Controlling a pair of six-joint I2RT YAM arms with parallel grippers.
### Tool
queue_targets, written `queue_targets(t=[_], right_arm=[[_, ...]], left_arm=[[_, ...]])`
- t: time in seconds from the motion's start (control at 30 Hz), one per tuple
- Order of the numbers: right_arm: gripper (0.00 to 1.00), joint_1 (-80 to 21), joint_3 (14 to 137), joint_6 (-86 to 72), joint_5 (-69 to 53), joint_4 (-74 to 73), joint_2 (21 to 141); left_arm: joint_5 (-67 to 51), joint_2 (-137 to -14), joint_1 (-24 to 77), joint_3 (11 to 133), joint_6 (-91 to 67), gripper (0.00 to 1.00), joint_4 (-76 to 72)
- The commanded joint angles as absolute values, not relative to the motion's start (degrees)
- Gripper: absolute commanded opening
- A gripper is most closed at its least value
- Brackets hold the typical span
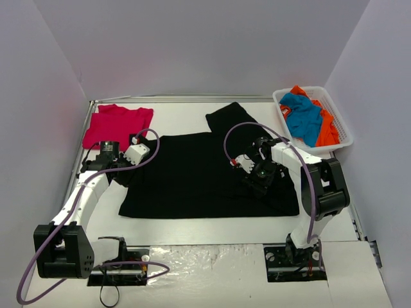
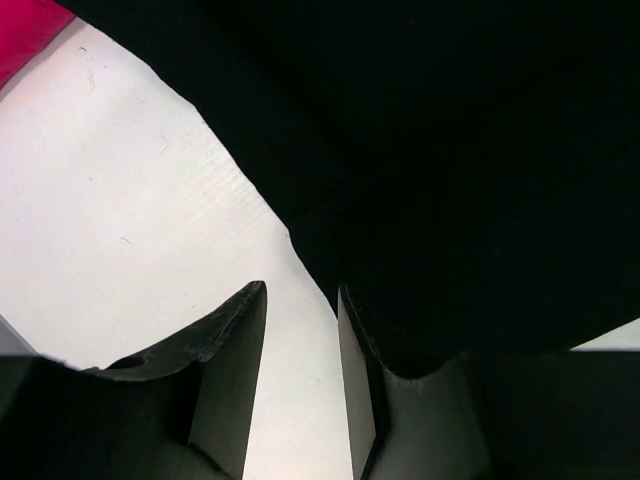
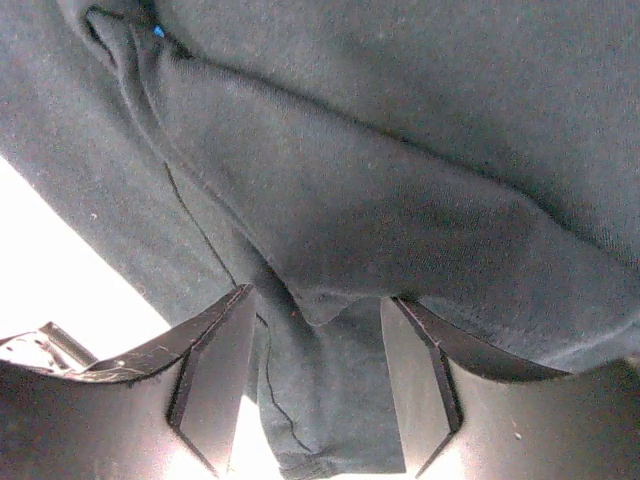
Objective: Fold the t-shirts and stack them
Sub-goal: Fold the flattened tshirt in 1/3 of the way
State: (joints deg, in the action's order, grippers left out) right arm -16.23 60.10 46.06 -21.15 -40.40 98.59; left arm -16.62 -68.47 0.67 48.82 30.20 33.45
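Note:
The large black t-shirt (image 1: 205, 176) lies spread flat mid-table, one sleeve (image 1: 231, 115) reaching toward the back. My left gripper (image 1: 140, 153) is at its upper left edge. In the left wrist view it (image 2: 300, 290) is open over bare white table, with the black cloth (image 2: 450, 150) edge against the right finger. My right gripper (image 1: 249, 165) is low over the shirt's right part. In the right wrist view it (image 3: 318, 297) is open, with a raised fold of black cloth (image 3: 400, 150) between the fingers. The crimson-red shirt (image 1: 117, 125) lies flat at the back left.
A white basket (image 1: 343, 131) at the back right holds the blue shirt (image 1: 302, 117) and the orange shirt (image 1: 329, 128), both crumpled. White walls enclose the table at the back and sides. A corner of the red shirt (image 2: 25, 30) shows in the left wrist view.

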Motion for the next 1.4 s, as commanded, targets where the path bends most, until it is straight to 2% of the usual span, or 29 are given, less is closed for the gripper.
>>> queue_targets(t=[0.0,0.1,0.17,0.23,0.43,0.93,1.37], right_arm=[[0.49,-16.44,62.14,46.05,-22.85,-43.42,100.54],[0.43,-16.44,62.58,46.05,-23.03,-43.42,101.33],[0.35,-16.44,62.75,46.05,-23.03,-43.42,101.60],[0.22,-16.35,62.84,46.05,-22.85,-43.33,101.95],[0.00,-16.35,63.10,45.79,-23.03,-43.15,102.48],[0.00,-16.44,69.07,44.03,-21.27,-45.53,99.05],[0.00,-16.52,76.81,44.74,-23.46,-45.44,108.01]], left_arm=[[-17.58,-67.50,0.26,48.43,30.23,0.34,32.70],[-17.67,-67.76,0.26,48.34,30.23,0.34,32.61],[-17.75,-67.94,0.26,48.34,30.32,0.34,32.70],[-17.75,-68.03,0.26,48.25,30.32,0.34,32.70],[-18.10,-68.55,0.26,48.25,30.41,0.34,32.69],[-18.81,-68.38,0.26,48.25,30.59,0.34,32.87],[-18.90,-68.91,0.26,48.34,30.59,0.35,33.49]])
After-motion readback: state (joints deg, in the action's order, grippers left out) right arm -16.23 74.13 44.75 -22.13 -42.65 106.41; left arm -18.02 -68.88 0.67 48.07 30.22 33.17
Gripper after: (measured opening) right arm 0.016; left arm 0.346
